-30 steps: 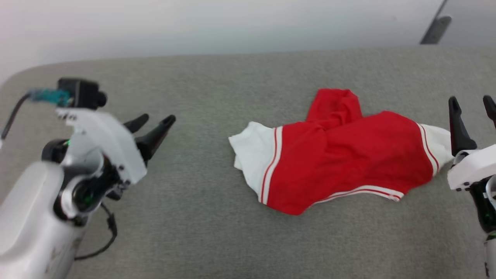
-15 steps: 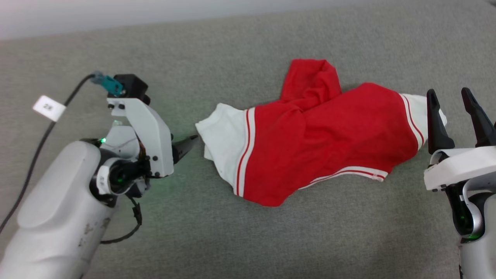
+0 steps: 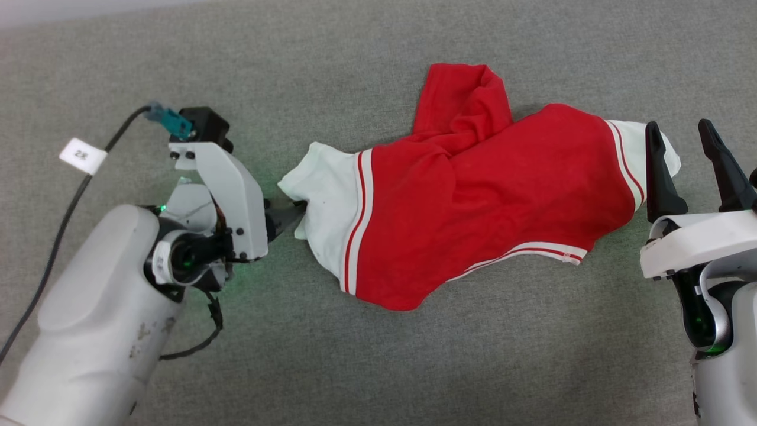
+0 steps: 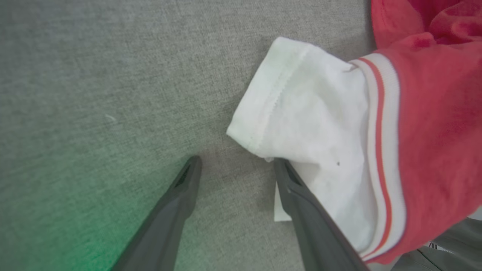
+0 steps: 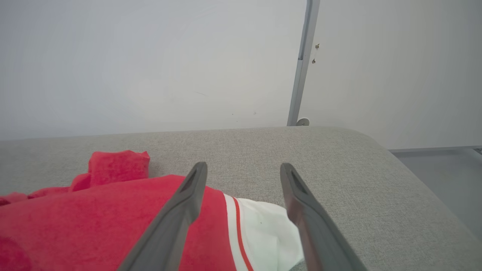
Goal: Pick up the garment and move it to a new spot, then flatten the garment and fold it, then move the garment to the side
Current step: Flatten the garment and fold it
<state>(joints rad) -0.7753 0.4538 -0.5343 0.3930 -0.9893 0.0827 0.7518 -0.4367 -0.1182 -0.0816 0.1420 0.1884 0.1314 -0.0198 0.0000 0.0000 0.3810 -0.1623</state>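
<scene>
A: Biggest risk from here?

B: Closing on almost nothing. Left end effector (image 4: 237, 162) spread wide, gripping nothing: one finger (image 4: 305, 210) touching the hem of the white sleeve end (image 4: 312, 124), the other over bare surface (image 4: 94, 94). Barely a corner of cloth in the gap, so likely a thin pinch, or a clean miss.

A: And if caught by that corner alone?

B: Could slip free on the lift, or drag the garment (image 3: 473, 219) along in a bunch rather than carry it. Soft cloth, already crumpled, with a red fold (image 3: 467, 94) heaped at the far side. Probably more wrinkles to flatten afterward.

A: Anything on the other side?

B: Right end effector (image 3: 680, 127) also wide apart and empty, poised by the opposite white sleeve end (image 3: 673, 155). Seen along its own fingers, apparently raised over the stripe trim (image 5: 237, 222) and cuff; contact with the cloth hard to judge. With uneven timing between the two sides, probably a twisted shirt.

A: Where exactly, the garment?

B: Lying mid-surface between both arms, sleeves pointing outward, nothing lifted yet. Seemingly well back from the edges, so little danger of sliding off.
</scene>
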